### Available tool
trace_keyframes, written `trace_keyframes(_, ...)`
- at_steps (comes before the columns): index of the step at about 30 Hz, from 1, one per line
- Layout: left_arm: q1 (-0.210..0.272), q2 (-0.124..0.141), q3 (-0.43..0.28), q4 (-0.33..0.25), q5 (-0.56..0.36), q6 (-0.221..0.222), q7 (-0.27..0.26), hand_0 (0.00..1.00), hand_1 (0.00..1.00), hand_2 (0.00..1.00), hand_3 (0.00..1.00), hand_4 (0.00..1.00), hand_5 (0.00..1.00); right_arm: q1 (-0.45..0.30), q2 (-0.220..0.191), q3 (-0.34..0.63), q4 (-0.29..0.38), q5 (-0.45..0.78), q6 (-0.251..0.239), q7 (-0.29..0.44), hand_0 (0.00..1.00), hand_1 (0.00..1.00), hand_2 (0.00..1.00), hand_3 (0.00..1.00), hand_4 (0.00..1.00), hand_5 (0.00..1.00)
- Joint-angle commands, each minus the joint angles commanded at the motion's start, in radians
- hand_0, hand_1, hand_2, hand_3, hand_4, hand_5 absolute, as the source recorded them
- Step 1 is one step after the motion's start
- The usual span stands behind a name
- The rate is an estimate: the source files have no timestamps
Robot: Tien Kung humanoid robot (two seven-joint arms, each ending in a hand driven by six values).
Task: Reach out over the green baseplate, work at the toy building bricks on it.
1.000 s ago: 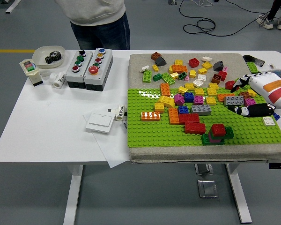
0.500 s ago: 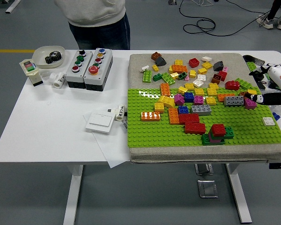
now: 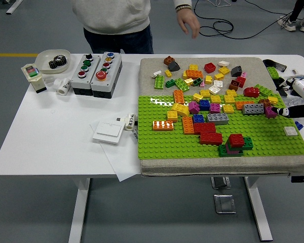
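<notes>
The green baseplate [image 3: 167, 142] lies on a grey mat on the right half of the table. Many loose coloured bricks [image 3: 207, 96] are spread over its far part and the mat behind it. Near the front, a red brick [image 3: 236, 139] sits on green and magenta bricks, with a larger red brick [image 3: 211, 137] to its left. An orange brick [image 3: 163, 125] lies alone at the left. My right hand [image 3: 294, 109] is at the picture's right edge, over the plate's far right corner, fingers relaxed and holding nothing. A small white brick [image 3: 291, 130] lies just in front of it.
Two grey button boxes [image 3: 96, 73], a white bowl with a gear [image 3: 52, 61], small white cylinders [image 3: 64, 86] and a white switch plate [image 3: 108, 133] on paper lie on the table's left half. A person stands at the far side, one hand [image 3: 188, 21] hanging beyond the mat's far edge.
My right hand has pulled back to the right, from over the plate's right part to the picture's edge. The person has stepped to the right and a hand has come into view.
</notes>
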Motion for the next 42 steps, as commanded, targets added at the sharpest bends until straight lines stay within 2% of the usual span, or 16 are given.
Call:
trace_keyframes(8,-0.001,0.0,0.0,0.0,0.0,-0.001,0.0,0.597,0.723,0.701,0.558,0.586,0.621,0.0,0.012,0.008,-0.023,0.015,0.0,0.002,0.687,0.7,0.757,0.707,0.848,0.476)
trace_keyframes(26,-0.002,-0.001,-0.003,0.0,0.005,0.002,0.003,0.596,0.724,0.7,0.558,0.585,0.62,0.037,0.061,-0.022,-0.151,0.06,0.016,-0.009,0.693,0.705,0.758,0.724,0.849,0.466)
trace_keyframes(36,0.0,-0.001,-0.009,0.0,0.015,0.003,0.007,0.603,0.724,0.703,0.558,0.585,0.621,0.025,0.051,-0.016,-0.156,0.052,0.033,-0.009,0.694,0.706,0.758,0.72,0.849,0.465)
trace_keyframes(42,0.002,-0.001,-0.013,0.0,0.022,0.004,0.009,0.603,0.724,0.702,0.558,0.585,0.621,0.02,0.048,-0.051,-0.152,0.066,0.029,0.054,0.694,0.704,0.755,0.705,0.847,0.464)
